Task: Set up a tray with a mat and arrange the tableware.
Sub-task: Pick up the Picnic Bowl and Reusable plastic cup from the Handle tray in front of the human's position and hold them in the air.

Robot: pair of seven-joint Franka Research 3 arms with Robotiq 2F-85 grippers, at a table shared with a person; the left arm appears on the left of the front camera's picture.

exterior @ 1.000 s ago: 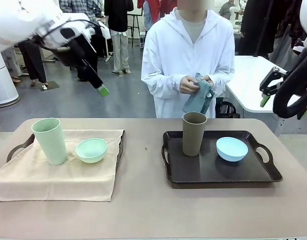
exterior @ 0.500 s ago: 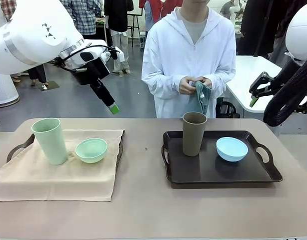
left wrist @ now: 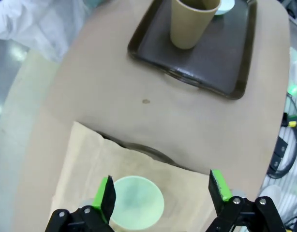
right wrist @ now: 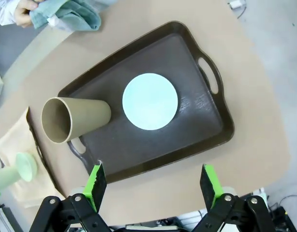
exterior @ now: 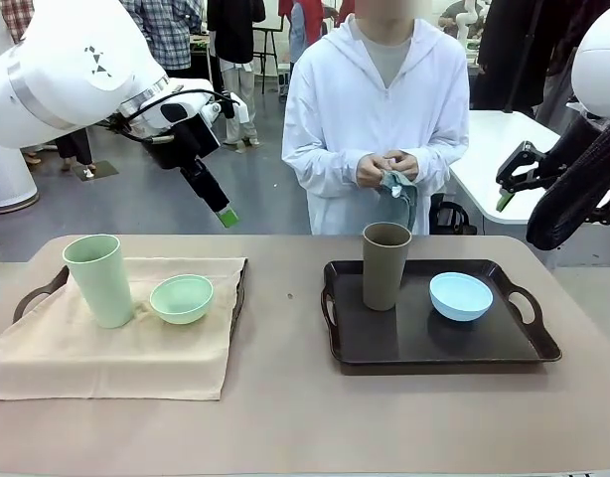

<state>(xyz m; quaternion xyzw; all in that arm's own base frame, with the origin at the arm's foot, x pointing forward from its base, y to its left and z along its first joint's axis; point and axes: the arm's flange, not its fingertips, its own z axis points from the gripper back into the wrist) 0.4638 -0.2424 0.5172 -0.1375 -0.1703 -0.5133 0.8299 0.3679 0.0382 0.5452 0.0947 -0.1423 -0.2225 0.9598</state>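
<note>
Brown tumbler (exterior: 386,266) upright, mouth up, left end effector (left wrist: 162,183), right end effector (right wrist: 152,176) wide-open, empty.

The dark left-hand tray (exterior: 240,288) is largely covered by the beige cloth mat (exterior: 116,358). In the left wrist view, the pale blue round plastic bowl (left wrist: 227,5) is cut off at the top edge and partly hidden by the tall brown plastic tumbler (left wrist: 187,29).

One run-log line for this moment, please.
left pincer open, raised, facing mint bowl | right pincer open, raised, facing dark tray | person holds teal cloth
</note>
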